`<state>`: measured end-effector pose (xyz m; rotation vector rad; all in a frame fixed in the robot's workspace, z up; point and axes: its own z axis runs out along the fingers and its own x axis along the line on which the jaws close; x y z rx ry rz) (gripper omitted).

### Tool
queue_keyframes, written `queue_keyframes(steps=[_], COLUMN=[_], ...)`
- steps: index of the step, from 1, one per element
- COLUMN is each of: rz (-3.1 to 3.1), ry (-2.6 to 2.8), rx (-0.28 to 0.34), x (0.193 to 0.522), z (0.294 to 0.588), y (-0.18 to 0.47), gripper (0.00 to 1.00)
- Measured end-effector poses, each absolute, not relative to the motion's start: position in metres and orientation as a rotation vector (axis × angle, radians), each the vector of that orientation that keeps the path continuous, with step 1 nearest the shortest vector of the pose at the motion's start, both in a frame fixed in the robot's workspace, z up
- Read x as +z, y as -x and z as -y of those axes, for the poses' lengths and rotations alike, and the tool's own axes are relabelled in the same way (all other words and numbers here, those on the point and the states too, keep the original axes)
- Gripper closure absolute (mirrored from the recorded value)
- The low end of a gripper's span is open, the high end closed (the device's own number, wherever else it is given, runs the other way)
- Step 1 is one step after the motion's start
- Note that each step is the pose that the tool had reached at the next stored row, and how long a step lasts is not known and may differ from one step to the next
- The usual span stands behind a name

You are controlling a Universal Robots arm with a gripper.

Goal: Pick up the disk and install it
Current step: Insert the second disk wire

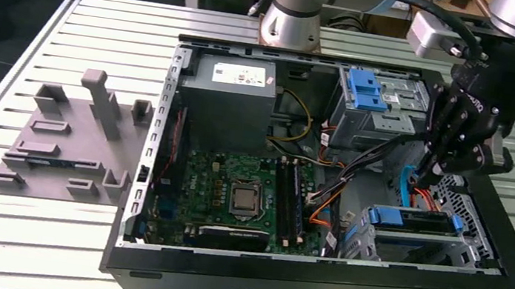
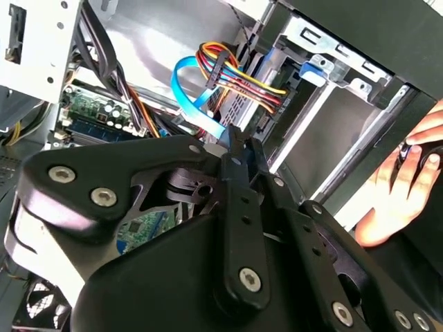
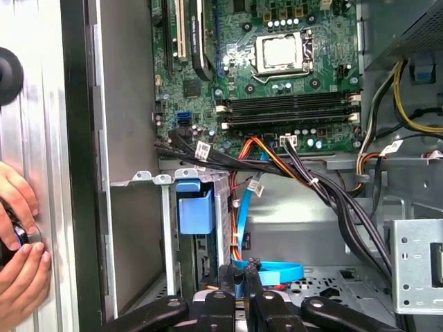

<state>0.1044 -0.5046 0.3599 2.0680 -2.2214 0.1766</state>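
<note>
The disk sits edge-on in the lower drive cage (image 1: 468,217) at the exterior view's right, and its blue bracket (image 1: 412,219) shows along the cage mouth. That bracket's end (image 3: 195,207) also appears in the first wrist view. A plug with red, yellow and orange wires (image 2: 225,72) is seated at the disk's silver back (image 2: 242,104). My gripper (image 1: 430,169) reaches down into the case just behind this cage. Its fingers (image 3: 228,280) are close together, not quite shut. The loose end of a blue flat cable (image 2: 211,124) lies right at the tips; I cannot tell whether it is pinched.
A second grey cage with a blue latch (image 1: 372,92) sits at the back, beside the grey power supply box (image 1: 233,104). The motherboard (image 1: 241,195) and black cable bundles (image 3: 332,194) fill the case floor. A person's hand (image 2: 405,183) rests outside the case wall. A grey fixture (image 1: 69,142) lies on the table.
</note>
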Motion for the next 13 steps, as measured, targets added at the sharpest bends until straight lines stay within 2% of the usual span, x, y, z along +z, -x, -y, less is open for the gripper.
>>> queue_keyframes(steps=[13], rz=[2.231], ry=[-2.076], rx=[0.172], x=[0.353], z=[0.520], y=[-0.103], gripper=[0.80])
